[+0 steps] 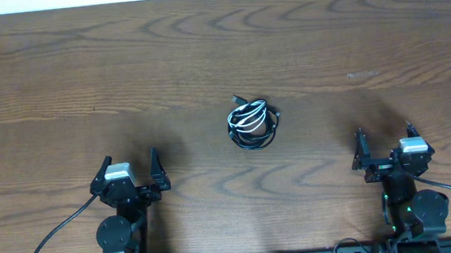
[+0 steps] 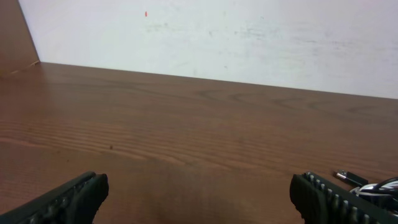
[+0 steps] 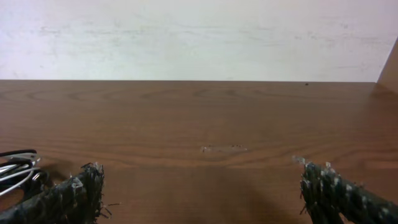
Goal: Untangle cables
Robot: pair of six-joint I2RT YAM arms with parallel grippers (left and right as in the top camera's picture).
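The cables (image 1: pixel 252 124) lie as one small tangled bundle of black and white cords at the middle of the wooden table (image 1: pixel 203 55). A plug end sticks out at its top left. My left gripper (image 1: pixel 126 163) stands open near the front left, well away from the bundle, nothing between its fingers. My right gripper (image 1: pixel 385 135) stands open near the front right, also empty. In the left wrist view the cables (image 2: pixel 372 185) peek in at the right edge past my open left gripper (image 2: pixel 199 194). In the right wrist view the cables (image 3: pixel 17 169) show at the left edge beside my open right gripper (image 3: pixel 202 190).
A white wall (image 2: pixel 249 37) rises behind the table's far edge. A pale scuff mark (image 3: pixel 224 149) lies on the wood ahead of the right gripper. The arms' own thick black cables (image 1: pixel 51 240) trail off at the front left and right.
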